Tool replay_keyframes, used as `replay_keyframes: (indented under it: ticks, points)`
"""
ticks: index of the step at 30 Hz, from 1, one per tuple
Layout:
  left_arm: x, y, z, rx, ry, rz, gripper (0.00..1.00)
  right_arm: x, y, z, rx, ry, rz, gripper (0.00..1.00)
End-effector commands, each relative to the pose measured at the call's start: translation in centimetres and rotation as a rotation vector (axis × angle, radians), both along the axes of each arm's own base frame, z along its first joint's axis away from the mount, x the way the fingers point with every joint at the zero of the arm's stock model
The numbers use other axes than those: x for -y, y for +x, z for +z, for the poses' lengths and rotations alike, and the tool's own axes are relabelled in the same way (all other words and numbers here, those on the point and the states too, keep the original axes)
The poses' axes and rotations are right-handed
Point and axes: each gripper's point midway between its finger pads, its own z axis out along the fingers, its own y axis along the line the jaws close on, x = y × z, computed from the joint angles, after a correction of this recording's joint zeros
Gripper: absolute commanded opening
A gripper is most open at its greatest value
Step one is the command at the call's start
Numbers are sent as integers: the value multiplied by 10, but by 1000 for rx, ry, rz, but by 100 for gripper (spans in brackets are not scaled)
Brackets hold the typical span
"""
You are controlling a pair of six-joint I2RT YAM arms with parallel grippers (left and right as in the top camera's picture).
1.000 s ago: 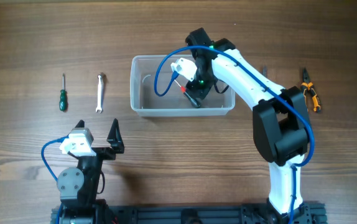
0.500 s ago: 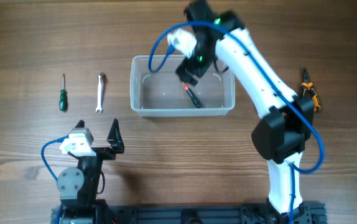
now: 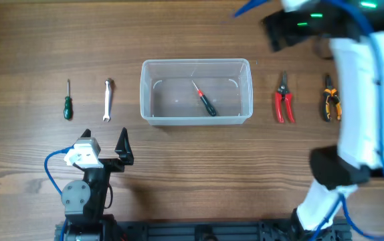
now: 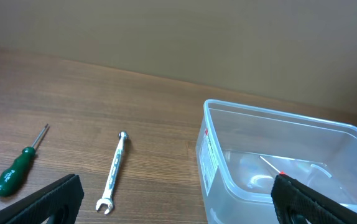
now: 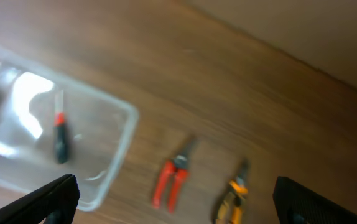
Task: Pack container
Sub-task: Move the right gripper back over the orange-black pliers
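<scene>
Sitting mid-table: the container (image 3: pixel 196 63), a clear plastic rectangular bin with rounded corners and a thick rim; its glossy walls catch pale glare; a printed label sticks to one end wall
Inside the container: a small screwdriver (image 3: pixel 205 102) with a thin metal shaft, red collar and black handle; it lies flat on the bin floor, slanted from 11 to 5 o'clock
At 9 o'clock of the container: a slim silver wrench (image 3: pixel 109 100) near the bin; farther out, a green-handled screwdriver (image 3: pixel 67 102), tip toward 12 o'clock; the two lie apart
At 3 o'clock of the container: red-handled cutters (image 3: pixel 284 100); beyond them, yellow-and-black pliers (image 3: pixel 332 104); neither touches the bin
Left claw (image 4: pixel 185 202): at 7 o'clock of the container; its two dark fingers are spread wide, with nothing between them
Right claw (image 5: pixel 185 202): past 1 o'clock of the container, blurred from above; its wrist camera shows the fingers wide apart and empty
Right arm (image 3: pixel 359 100): smooth white shells with a blue cable
Surface: the table (image 3: pixel 192 167), matte brown wood with streaky grain
Room: a plain beige wall (image 4: pixel 166 31) behind the table's far edge
</scene>
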Motion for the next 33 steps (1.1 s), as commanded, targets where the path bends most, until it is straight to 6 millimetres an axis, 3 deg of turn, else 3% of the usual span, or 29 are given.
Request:
replay_keyframes:
  ticks: [1, 4, 6, 13, 16, 25, 29, 33]
  points:
    - [-2, 0, -1, 0, -13, 11, 100, 61, -35, 28, 54, 12, -193, 100]
    - [-2, 0, -1, 1, -13, 11, 100, 104, -57, 16, -2, -11, -287, 100]
    - [-2, 0, -1, 1, -13, 11, 100, 127, -67, -5, -75, -24, -316, 100]
    - [-2, 0, -1, 0, -13, 11, 100, 186, -54, -89, -217, 22, -350, 100]
    - [-2, 0, -1, 0, -13, 11, 100, 206, -49, -116, -257, 22, -379, 100]
    - [-2, 0, -1, 0, -13, 11, 100, 220, -29, -139, -262, 3, -345, 100]
    - [-2, 0, -1, 0, -13, 11, 100, 232, -16, -166, -303, -67, -194, 100]
    - [-2, 0, -1, 1, -12, 11, 100, 238, -16, -197, -377, -45, -190, 100]
